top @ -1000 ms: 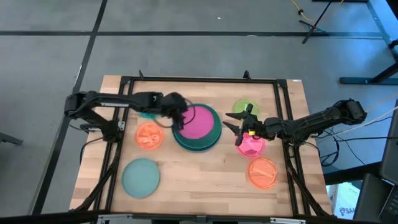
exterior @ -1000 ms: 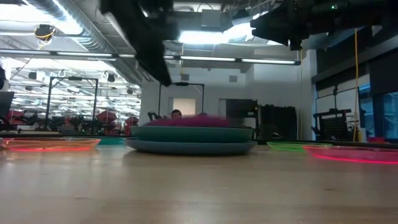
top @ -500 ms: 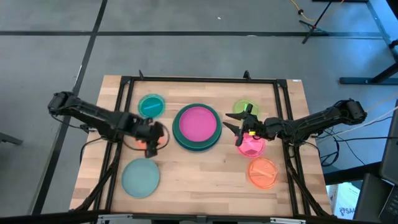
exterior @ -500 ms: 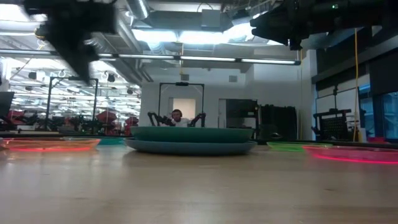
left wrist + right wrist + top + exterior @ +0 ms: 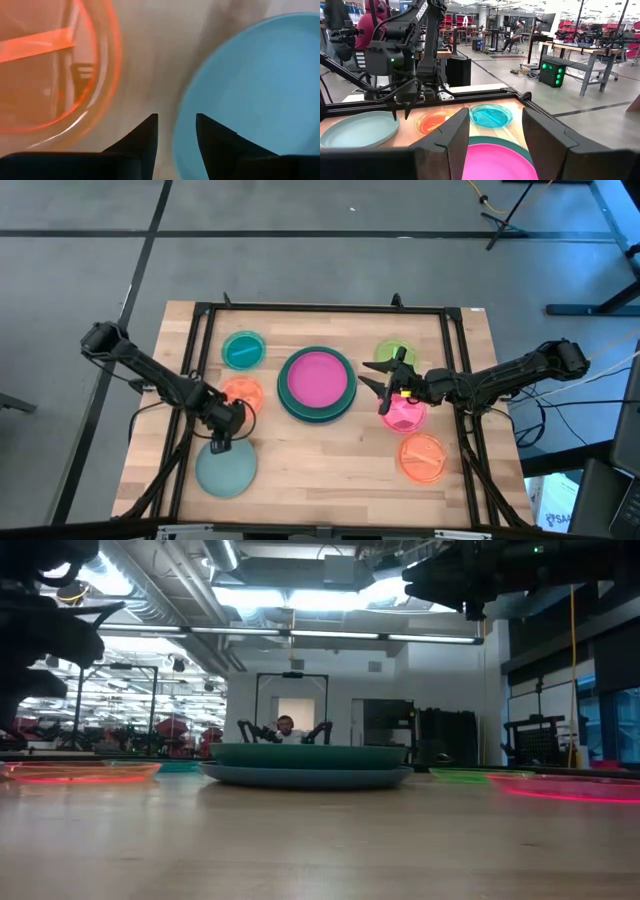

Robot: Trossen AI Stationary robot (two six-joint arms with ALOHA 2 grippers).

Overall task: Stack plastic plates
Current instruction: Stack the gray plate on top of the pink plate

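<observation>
Plates on tabletop: large opaque, four visible — three stacked, one apart. Small translucent, five.

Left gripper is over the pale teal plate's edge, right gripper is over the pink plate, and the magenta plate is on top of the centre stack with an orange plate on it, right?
Not quite: the magenta plate tops the stack bare, as the high view shows. Both orange plates lie on the table. Left gripper, pale teal plate, right gripper and pink plate are as stated.

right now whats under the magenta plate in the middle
The magenta plate sits on a green plate, with a darker rim showing beneath that. Their centres are covered, so nothing more can be seen.
</observation>
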